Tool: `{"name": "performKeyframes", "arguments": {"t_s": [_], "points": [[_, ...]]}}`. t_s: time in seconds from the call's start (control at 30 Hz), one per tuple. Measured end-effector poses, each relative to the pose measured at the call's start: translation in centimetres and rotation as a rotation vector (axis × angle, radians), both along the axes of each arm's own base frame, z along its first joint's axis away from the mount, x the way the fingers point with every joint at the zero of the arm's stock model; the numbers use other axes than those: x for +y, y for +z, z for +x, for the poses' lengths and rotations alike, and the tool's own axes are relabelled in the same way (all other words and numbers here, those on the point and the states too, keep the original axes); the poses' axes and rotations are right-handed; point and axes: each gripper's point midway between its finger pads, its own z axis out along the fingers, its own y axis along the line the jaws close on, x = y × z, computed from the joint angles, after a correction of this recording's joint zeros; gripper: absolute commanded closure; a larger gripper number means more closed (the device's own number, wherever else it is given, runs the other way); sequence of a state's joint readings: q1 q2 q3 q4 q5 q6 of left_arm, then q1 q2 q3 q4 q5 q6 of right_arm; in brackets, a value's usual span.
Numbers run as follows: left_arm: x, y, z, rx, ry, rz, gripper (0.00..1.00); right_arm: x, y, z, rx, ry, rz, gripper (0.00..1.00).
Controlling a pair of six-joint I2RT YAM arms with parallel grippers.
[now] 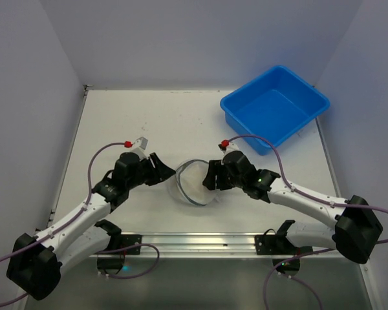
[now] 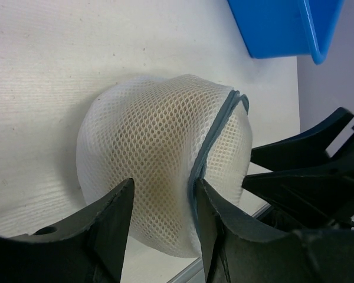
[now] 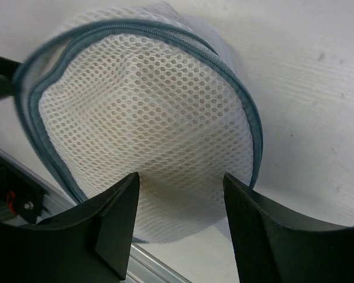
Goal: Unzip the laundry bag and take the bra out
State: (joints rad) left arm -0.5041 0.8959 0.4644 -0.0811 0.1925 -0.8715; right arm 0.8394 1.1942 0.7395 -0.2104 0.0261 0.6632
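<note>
The laundry bag (image 1: 195, 184) is a round white mesh pouch with a dark bluish zipper rim. It stands tilted on edge at the table's front middle, between my two grippers. A pale beige shape shows faintly through the mesh (image 2: 159, 183). My left gripper (image 1: 170, 169) is at the bag's left side. In the left wrist view (image 2: 164, 188) it is part open over one half of the bag (image 2: 159, 130), one finger lying along the zipper rim (image 2: 215, 132). My right gripper (image 1: 210, 175) is at the bag's right side, part open, with the bag's face (image 3: 141, 118) just ahead of it.
A blue plastic tub (image 1: 271, 106) stands at the back right and also shows in the left wrist view (image 2: 277, 29). A metal rail (image 1: 194, 242) runs along the table's front edge, close below the bag. Grey walls enclose the table on three sides.
</note>
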Motion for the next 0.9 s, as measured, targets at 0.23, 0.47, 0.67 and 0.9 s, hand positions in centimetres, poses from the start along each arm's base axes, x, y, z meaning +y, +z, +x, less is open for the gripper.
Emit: {"name": "performKeyframes", "arguments": {"t_s": [0.23, 0.47, 0.67, 0.9], "points": [[-0.3, 0.5, 0.3, 0.000, -0.015, 0.003, 0.51, -2.1, -3.1, -0.6, 0.021, -0.035, -0.090, 0.41], [-2.4, 0.6, 0.7, 0.029, -0.108, -0.030, 0.51, -2.2, -3.3, -0.3, 0.005, -0.021, -0.110, 0.41], [-3.7, 3.2, 1.9, -0.039, -0.166, -0.043, 0.49, -2.3, -3.5, -0.4, 0.005, -0.018, -0.114, 0.41], [-5.2, 4.0, 4.5, -0.122, -0.241, 0.055, 0.65, -2.2, -3.4, -0.3, -0.001, -0.015, -0.112, 0.41]]}}
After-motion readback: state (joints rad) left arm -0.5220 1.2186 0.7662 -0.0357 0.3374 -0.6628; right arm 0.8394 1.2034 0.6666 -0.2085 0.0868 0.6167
